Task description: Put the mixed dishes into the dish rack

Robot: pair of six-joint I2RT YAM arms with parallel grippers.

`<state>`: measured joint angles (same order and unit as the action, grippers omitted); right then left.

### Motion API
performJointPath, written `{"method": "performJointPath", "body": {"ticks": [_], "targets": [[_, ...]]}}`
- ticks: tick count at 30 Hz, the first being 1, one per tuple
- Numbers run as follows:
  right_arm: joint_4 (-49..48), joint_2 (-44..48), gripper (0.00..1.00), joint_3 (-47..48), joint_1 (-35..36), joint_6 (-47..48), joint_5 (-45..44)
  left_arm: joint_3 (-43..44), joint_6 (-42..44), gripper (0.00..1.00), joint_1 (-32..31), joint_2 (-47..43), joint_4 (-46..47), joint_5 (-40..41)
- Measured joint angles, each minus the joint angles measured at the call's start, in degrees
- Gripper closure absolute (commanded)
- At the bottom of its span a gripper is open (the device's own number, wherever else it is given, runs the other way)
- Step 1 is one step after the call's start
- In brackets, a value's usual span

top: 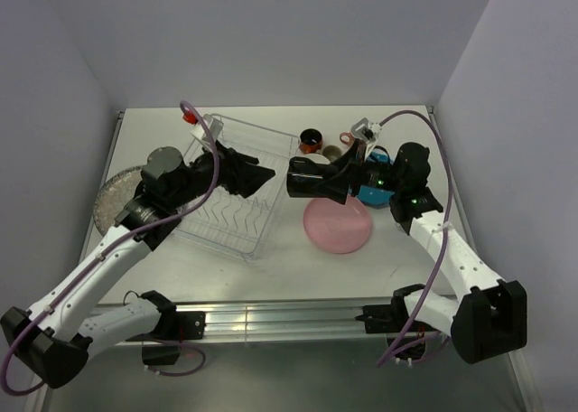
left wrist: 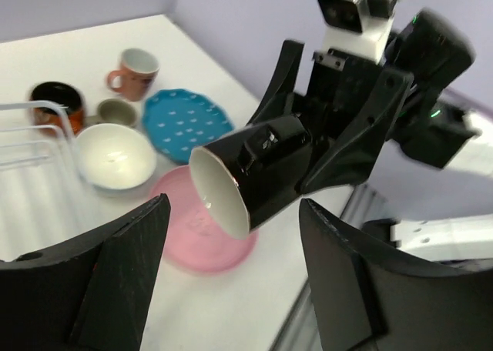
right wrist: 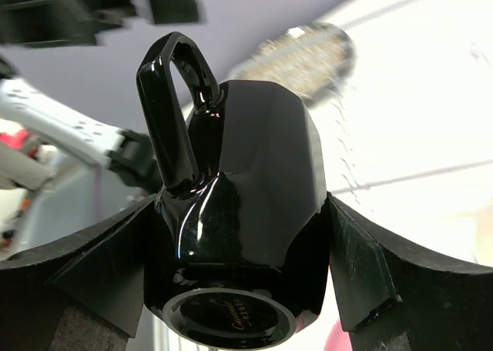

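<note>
My right gripper [top: 314, 182] is shut on a black mug [top: 296, 177] and holds it on its side in the air, mouth towards the wire dish rack [top: 230, 215]. In the right wrist view the mug [right wrist: 246, 212] sits between the fingers [right wrist: 362, 266], base towards the camera, handle up. My left gripper [top: 262, 178] is open and empty over the rack's right edge, facing the mug's white mouth [left wrist: 219, 193]. A pink plate [top: 339, 225] lies below. A white bowl [left wrist: 114, 157], teal dotted plate [left wrist: 183, 120], pink mug [left wrist: 132, 70], dark-red mug [left wrist: 55, 105] and grey-beige mug [left wrist: 117, 112] stand behind.
A grey speckled plate [top: 116, 195] lies left of the rack, also in the right wrist view [right wrist: 308, 58]. The rack's wire rim [left wrist: 31, 135] shows at the left of the left wrist view. The two grippers are close together, tip to tip.
</note>
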<state>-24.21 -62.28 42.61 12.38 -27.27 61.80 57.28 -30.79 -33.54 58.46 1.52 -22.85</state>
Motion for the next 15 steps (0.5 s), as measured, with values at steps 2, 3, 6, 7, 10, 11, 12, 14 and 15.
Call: {"method": "performJointPath", "body": {"ticks": [2, 3, 6, 7, 10, 11, 12, 14, 15], "targets": [[6.93, -0.02, 0.95, 1.9, 0.09, 5.2, -1.42, 0.55, 5.27, 0.25, -1.25, -1.68, -3.78, 2.23], [10.75, -0.09, 0.95, 3.15, 0.26, 8.04, -2.51, 0.85, 7.82, 0.25, -1.99, -2.4, -5.6, 3.23], [19.5, -0.9, 0.95, 6.93, 0.94, 15.08, -5.25, 1.62, 14.4, 0.25, -4.22, -4.02, -9.77, 5.79], [22.62, -1.36, 0.95, 8.52, 1.53, 17.7, -6.58, 1.77, 16.44, 0.25, -4.83, -4.44, -10.97, 6.91], [32.11, -3.78, 0.95, 14.4, 4.26, 25.4, -10.99, 1.88, 20.37, 0.26, -5.64, -5.53, -14.29, 10.05], [34.93, -5.05, 0.95, 16.7, 5.44, 27.76, -12.66, 1.88, 21.51, 0.26, -5.73, -5.97, -15.65, 11.47], [37.64, -6.54, 0.95, 19.19, 6.78, 29.99, -14.58, 1.86, 22.43, 0.26, -5.77, -6.45, -16.9, 13.0], [42.36, -9.77, 0.95, 24.13, 9.42, 33.83, -18.18, 1.33, 23.71, 0.26, -5.77, -8.28, -18.75, 16.15], [44.63, -12.28, 0.95, 27.54, 11.02, 35.98, -20.26, 0.7, 24.09, 0.26, -5.77, -9.53, -19.3, 17.55]]}}
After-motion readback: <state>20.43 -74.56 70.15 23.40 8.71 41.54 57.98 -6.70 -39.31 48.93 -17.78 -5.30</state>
